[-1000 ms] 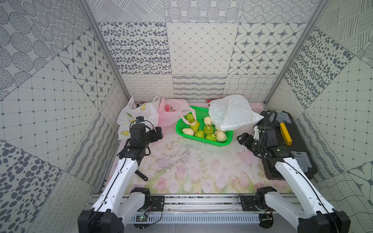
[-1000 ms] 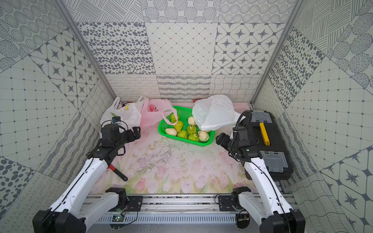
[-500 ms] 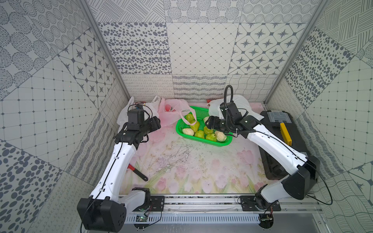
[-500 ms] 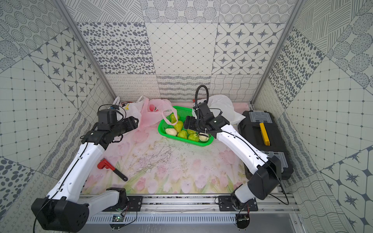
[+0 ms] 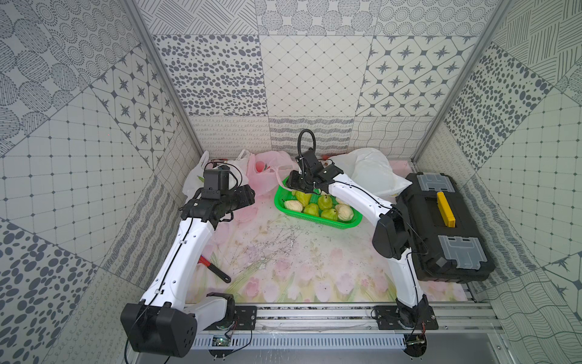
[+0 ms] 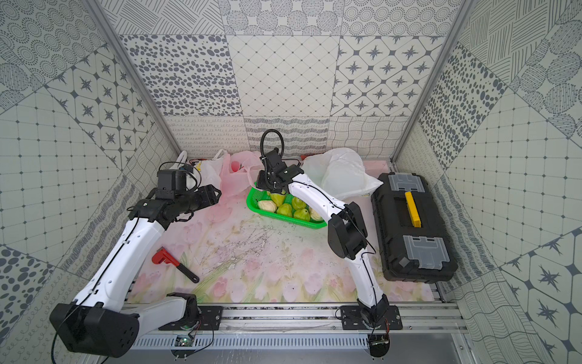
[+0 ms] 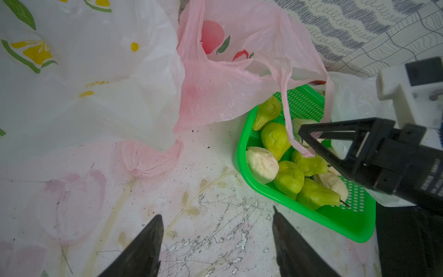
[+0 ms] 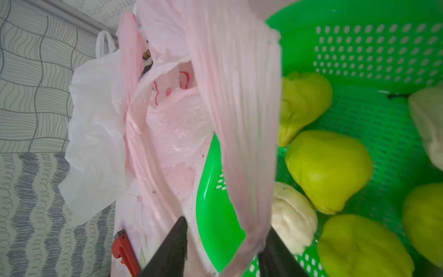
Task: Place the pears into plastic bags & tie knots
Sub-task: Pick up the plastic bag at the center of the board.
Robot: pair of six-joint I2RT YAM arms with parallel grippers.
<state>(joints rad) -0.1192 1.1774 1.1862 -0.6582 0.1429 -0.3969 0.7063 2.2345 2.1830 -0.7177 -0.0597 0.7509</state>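
The pears [image 7: 275, 140] lie heaped in the green perforated basket [image 7: 304, 225] towards the far edge of the surface [image 5: 283, 252]. The handle of the pink bag [image 7: 227, 96] drapes over the basket rim and passes between the jaws of the right end effector [image 8: 227, 224]; whether it is pinched cannot be told. The left end effector [image 7: 215, 212] is spread and empty above bare surface.

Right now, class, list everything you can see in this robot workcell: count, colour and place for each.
pears: at least eight, green and cream, in the basket
basket: one, green, back centre
lemon-print bag: one, white, back left
fruit-print bag: one, pink, between lemon-print bag and basket
plain bag: one, white, back right
toolbox: one, black with yellow handle, right edge
pipe wrench: one, red and black, front left
table cover: one, tulip print, under everything
left gripper: open, near the bags
right gripper: jaws apart around the fruit-print bag's handle
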